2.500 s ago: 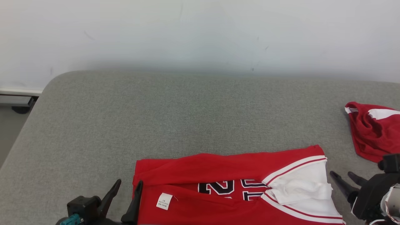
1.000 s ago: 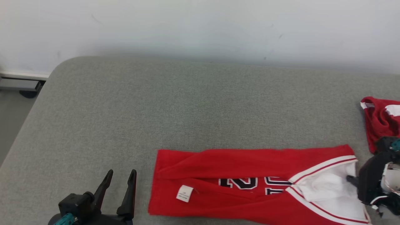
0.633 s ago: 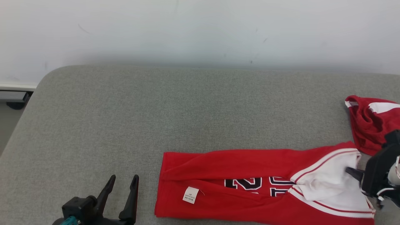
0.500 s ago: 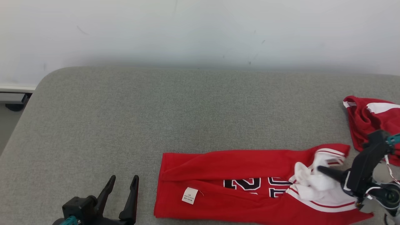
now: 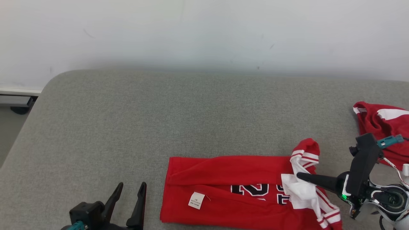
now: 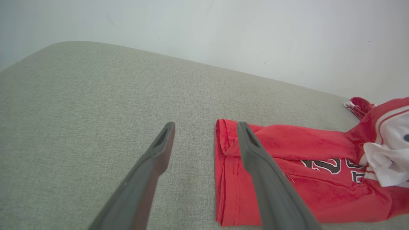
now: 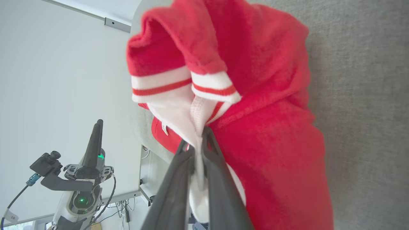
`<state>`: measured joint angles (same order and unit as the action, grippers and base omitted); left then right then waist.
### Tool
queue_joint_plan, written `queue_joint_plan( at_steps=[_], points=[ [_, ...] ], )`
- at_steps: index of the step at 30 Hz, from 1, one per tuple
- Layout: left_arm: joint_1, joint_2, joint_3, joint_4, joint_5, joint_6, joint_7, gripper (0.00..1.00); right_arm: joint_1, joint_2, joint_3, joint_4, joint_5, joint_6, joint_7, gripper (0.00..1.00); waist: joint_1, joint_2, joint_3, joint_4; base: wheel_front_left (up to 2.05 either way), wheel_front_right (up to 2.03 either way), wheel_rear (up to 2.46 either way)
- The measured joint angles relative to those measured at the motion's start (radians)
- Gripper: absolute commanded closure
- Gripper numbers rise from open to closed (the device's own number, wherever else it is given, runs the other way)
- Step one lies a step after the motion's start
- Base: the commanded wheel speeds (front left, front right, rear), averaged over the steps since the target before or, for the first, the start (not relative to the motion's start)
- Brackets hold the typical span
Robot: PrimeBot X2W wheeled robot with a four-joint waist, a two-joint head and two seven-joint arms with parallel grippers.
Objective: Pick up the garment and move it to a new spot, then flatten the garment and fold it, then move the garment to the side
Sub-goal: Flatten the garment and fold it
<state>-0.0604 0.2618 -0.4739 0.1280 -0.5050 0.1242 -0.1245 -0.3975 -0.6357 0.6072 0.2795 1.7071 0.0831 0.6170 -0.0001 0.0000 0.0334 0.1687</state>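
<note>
The garment (image 5: 230, 174) is a red jersey with dark numerals and white trim, lying as a long band on the grey padded surface (image 5: 159, 121). My right gripper (image 5: 300, 175) is shut on the white fabric at its right end. That end is lifted off the surface and curled back leftward over the band. The right wrist view shows the jaws (image 7: 198, 140) pinching the white cloth, with the striped trim and the red garment (image 7: 271, 95) bunched above them. My left gripper (image 5: 131, 187) stands open just left of the garment's left hem (image 6: 220, 159), touching nothing.
A second crumpled red and white garment (image 5: 383, 124) lies at the far right, close behind my right arm. The padded surface ends in a rounded corner at the left, with floor and a baseboard (image 5: 19, 95) beyond. A white wall stands behind.
My right gripper has raised the garment's white-trimmed right end and carried it leftward over the band. The left gripper has stayed open in place. The camera shifted a little.
</note>
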Motion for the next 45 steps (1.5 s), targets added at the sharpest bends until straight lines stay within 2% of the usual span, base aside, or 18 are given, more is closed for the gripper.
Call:
queue_joint_plan(
  at_steps=[6, 8, 11, 22, 38, 45],
  points=[
    [-0.002, -0.010, -0.006, 0.006, 0.000, 0.000, 0.002, 0.00, -0.001, 0.031, -0.001, -0.056, 0.028, -0.036, 0.009, 1.00, 0.0000, 0.0000, 0.005, 0.021, 0.00, 0.00, 0.00],
    [-0.005, -0.012, -0.010, 0.008, 0.000, 0.000, 0.010, 0.00, -0.004, 0.046, -0.001, -0.064, 0.028, -0.062, 0.008, 1.00, 0.0000, 0.0000, 0.007, 0.030, 0.00, 0.00, 0.00],
    [-0.008, -0.020, -0.019, 0.012, 0.000, 0.000, 0.011, 0.00, -0.008, 0.053, 0.007, -0.082, 0.027, -0.081, 0.008, 1.00, 0.0001, 0.0000, 0.010, 0.045, 0.00, 0.00, 0.00],
    [-0.018, -0.041, -0.025, 0.020, 0.000, 0.000, 0.013, 0.00, -0.076, 0.136, 0.038, -0.116, 0.025, -0.138, 0.009, 1.00, 0.0001, 0.0000, 0.024, 0.102, 0.00, 0.00, 0.00],
    [-0.033, -0.052, -0.024, 0.030, 0.000, 0.000, 0.009, 0.00, -0.134, 0.262, 0.077, -0.052, 0.001, -0.170, -0.029, 1.00, 0.0003, 0.0000, 0.047, 0.150, 0.00, 0.00, 0.00],
    [-0.052, -0.065, -0.027, 0.040, 0.000, 0.000, 0.009, 0.00, -0.146, 0.299, 0.094, -0.005, -0.026, -0.171, -0.051, 1.00, 0.0003, 0.0000, 0.058, 0.162, 0.00, 0.00, 0.00]
  ],
)
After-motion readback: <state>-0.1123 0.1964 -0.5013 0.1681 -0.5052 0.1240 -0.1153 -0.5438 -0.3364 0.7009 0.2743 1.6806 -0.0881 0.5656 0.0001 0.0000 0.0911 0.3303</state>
